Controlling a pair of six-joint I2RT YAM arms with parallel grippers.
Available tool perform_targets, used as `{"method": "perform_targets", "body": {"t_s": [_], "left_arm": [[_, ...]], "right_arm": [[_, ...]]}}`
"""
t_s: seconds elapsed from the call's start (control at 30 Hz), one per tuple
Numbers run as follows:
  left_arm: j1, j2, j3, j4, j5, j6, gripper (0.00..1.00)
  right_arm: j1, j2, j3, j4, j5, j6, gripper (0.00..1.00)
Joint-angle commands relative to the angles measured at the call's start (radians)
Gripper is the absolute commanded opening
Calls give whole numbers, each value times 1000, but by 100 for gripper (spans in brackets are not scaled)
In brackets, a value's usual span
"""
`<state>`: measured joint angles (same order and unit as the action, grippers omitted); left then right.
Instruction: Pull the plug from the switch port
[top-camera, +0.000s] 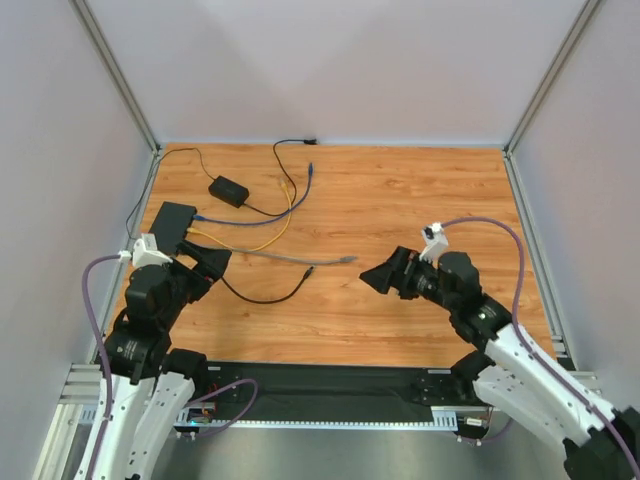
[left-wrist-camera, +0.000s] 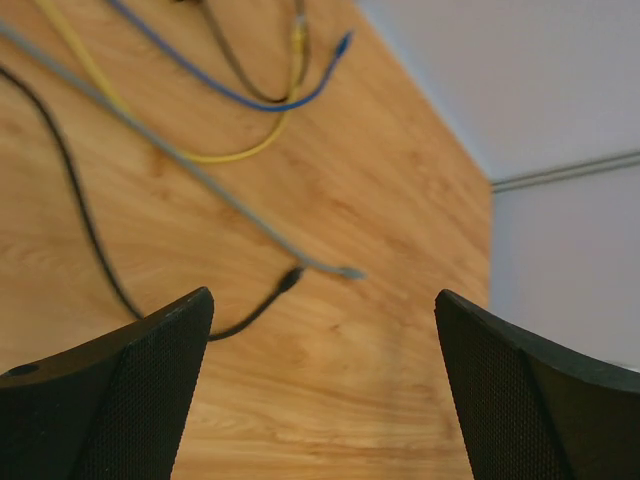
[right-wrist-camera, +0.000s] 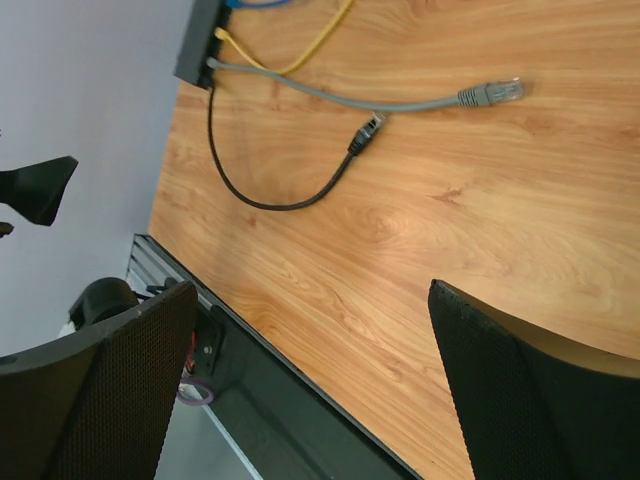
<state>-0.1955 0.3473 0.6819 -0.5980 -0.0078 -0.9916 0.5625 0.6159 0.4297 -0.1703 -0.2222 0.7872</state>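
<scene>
**Both arms over the wooden counter, jaws apart and holding nothing.**

Top view: the flat matte-black rectangular switch (top-camera: 172, 220) lies at the left of the wooden counter (top-camera: 420, 200), just beyond the open left jaws. The right jaws, also open, hang well apart from it at mid-counter. A blue cable (top-camera: 250, 220), yellow cable (top-camera: 275, 235), grey cable (top-camera: 280, 258) and black cable (top-camera: 260, 298) fan out from the switch's edge. Left wrist view: the jaws stand wide over the wood, with the loose cable ends lying beyond them. Right wrist view: the jaws stand wide, and the switch (right-wrist-camera: 198, 40) is at top left with the yellow, grey and black plugs seated in it.
</scene>
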Motion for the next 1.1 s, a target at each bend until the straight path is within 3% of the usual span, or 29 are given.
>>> {"method": "perform_targets", "body": {"t_s": [0.0, 0.13, 0.27, 0.5, 0.7, 0.97, 1.07], "left_arm": [[5, 35, 47, -264, -110, 91, 100], [5, 4, 56, -221, -77, 221, 100], [5, -10, 70, -242, -63, 272, 100], [5, 97, 181, -393, -98, 304, 95], [5, 185, 214, -333, -301, 303, 89], [34, 524, 229, -158, -481, 243, 84], [143, 692, 316, -140, -497, 205, 84]], "right_arm": [[4, 208, 127, 5, -74, -88, 100], [4, 457, 201, 152, -240, -72, 100], [42, 750, 365, 256, -269, -69, 100], [238, 1148, 825, 184, -152, -200, 97], [286, 1456, 1239, 187, -187, -278, 92], [287, 1734, 1581, 141, -218, -368, 90], [284, 1768, 1610, 149, -235, -378, 90]]}}
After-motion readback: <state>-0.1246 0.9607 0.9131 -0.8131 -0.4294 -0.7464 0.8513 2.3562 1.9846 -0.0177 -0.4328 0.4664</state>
